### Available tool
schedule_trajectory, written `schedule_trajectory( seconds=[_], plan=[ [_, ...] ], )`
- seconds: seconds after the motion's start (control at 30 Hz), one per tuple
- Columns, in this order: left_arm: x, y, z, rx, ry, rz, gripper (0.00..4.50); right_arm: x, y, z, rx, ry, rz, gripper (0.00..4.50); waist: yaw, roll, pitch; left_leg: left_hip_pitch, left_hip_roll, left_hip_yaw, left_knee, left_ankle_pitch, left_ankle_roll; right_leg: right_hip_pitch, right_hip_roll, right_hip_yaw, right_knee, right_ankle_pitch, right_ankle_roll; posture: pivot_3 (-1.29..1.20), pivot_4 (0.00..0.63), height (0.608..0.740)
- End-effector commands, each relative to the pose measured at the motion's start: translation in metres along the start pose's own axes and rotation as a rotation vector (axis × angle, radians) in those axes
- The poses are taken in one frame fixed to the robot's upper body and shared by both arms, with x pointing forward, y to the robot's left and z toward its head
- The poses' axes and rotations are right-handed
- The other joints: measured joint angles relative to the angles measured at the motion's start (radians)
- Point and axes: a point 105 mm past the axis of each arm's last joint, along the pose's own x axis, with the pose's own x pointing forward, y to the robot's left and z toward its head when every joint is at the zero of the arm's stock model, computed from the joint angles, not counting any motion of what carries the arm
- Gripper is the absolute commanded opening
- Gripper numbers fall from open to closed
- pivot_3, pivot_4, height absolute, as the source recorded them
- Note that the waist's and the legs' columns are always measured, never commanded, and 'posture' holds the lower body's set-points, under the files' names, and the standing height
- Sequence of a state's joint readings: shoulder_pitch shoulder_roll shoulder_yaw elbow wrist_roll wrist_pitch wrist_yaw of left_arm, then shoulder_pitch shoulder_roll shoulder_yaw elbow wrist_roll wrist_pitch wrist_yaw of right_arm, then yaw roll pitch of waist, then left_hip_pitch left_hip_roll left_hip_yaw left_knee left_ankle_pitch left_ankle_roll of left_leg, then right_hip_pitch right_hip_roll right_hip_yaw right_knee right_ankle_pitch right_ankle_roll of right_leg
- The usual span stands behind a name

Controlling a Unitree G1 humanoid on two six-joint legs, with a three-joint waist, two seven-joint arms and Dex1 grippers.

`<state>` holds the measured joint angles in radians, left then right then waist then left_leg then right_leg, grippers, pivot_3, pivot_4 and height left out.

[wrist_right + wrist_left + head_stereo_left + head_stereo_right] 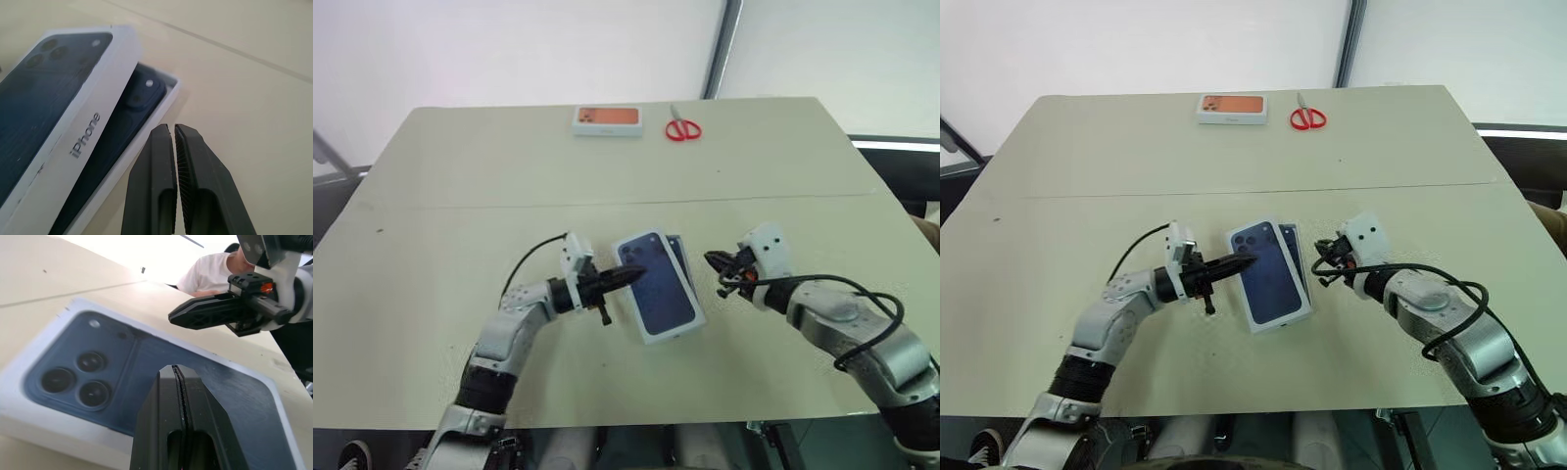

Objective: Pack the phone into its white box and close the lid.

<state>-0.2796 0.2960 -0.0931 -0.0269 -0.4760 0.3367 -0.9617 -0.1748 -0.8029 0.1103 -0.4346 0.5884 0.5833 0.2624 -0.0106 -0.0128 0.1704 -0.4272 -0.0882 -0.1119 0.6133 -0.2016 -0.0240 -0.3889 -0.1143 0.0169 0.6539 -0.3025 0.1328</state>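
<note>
a pale beige table point(440, 294) fills the head views, with a white wall behind it. at the centre of the frame the lid point(656, 286), printed with a dark blue phone, lies askew over the white box point(168, 95), leaving that base's right edge uncovered. in the right wrist view the phone point(139, 98) lies inside the base, its camera corner peeking from under the tilted lid. the left gripper point(628, 275), fingers pressed together, points in from the left with its tips above the lid's printed face. the right gripper point(713, 260), fingers also together and empty, hangs just right of the box, apart from it. at the top centre lie a white box with an orange phone picture point(607, 119) and red scissors point(682, 129). a person in a white shirt point(210, 274) sits beyond the table.
</note>
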Motion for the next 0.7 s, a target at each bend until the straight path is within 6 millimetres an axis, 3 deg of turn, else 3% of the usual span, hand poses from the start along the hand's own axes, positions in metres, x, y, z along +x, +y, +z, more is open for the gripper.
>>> schedule_trajectory(
  seconds=[0.03,0.1,0.27,0.7],
  plan=[
    [-0.024,0.000,-0.003,0.044,0.033,0.041,0.00,0.000,0.012,0.015,-0.110,-0.090,0.075,0.06,-0.002,0.000,0.000,0.000,0.000,0.000,0.000,0.000,0.000,0.000,0.000,0.000,0.000,0.000,0.000,0.00,0.150,0.740],
    [-0.034,0.001,-0.011,0.064,0.061,0.063,0.00,-0.001,0.015,0.011,-0.182,-0.097,0.091,0.06,-0.002,0.000,0.000,0.000,0.000,0.000,-0.001,0.000,0.000,-0.001,0.000,0.000,0.000,0.000,0.000,0.00,0.150,0.740],
    [-0.034,0.001,-0.025,0.051,0.080,0.087,0.00,0.000,0.027,-0.003,-0.240,-0.070,0.146,0.06,0.017,0.000,0.000,0.000,0.000,-0.001,0.001,0.000,0.000,0.001,-0.001,-0.001,-0.002,0.000,0.000,0.00,0.150,0.740],
    [0.005,0.005,-0.036,0.045,0.068,0.043,0.00,0.003,0.014,0.001,-0.184,-0.061,0.082,0.06,0.023,0.000,0.000,0.000,-0.001,-0.001,0.001,0.000,-0.001,0.002,-0.001,-0.002,-0.002,0.000,0.000,0.00,0.150,0.740]
  ],
)
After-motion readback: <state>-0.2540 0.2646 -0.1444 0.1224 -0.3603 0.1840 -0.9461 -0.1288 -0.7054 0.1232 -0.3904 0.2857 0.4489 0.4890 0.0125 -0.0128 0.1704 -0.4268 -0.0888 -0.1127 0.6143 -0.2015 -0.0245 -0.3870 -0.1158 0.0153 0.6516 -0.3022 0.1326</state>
